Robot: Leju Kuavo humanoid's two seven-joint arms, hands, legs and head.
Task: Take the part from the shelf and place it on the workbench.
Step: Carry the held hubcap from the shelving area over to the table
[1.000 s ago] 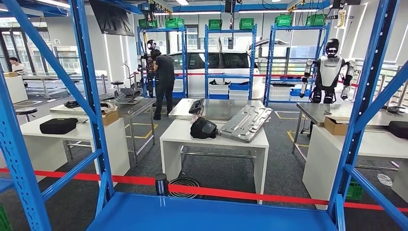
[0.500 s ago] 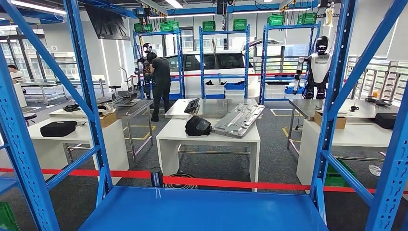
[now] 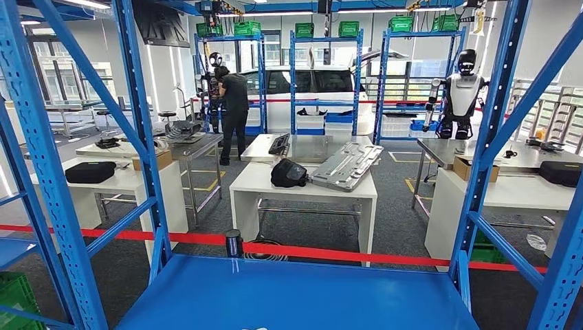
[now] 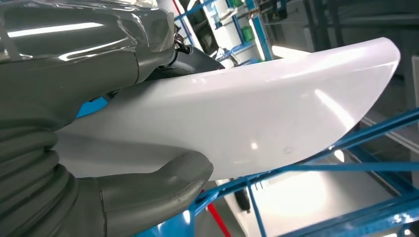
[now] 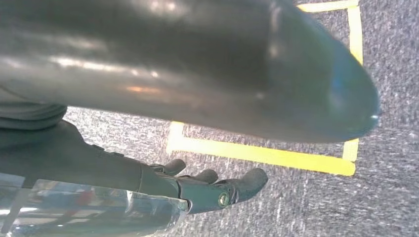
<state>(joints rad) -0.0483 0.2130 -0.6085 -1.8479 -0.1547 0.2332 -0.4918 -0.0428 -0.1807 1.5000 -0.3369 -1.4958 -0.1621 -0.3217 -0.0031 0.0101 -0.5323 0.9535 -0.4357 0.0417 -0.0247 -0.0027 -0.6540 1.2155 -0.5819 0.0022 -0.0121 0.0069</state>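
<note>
the left hand [image 4: 74,118] grips a smooth white curved part [image 4: 247,118], thumb pressed on one face. the right hand [image 5: 207,190] hangs over grey floor [image 5: 296,207], dark fingers loosely curled, holding nothing. ahead, a blue shelf [image 3: 295,295].

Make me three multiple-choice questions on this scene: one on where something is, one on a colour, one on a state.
1. Where does the silver metal panel lie?
A. On the blue shelf board
B. On the middle white table, beside a black bag
C. On the floor

2. What colour is the barrier tape behind the shelf?
A. Yellow
B. Green
C. Red

3. What is the left robot hand doing?
A. Gripping a white part
B. Hanging open with nothing in it
C. Resting flat on a table

Answers:
1 B: the silver metal panel lies on the white table next to the black bag.
2 C: the barrier tape is red.
3 A: the left robot hand clasps the white part.
</note>
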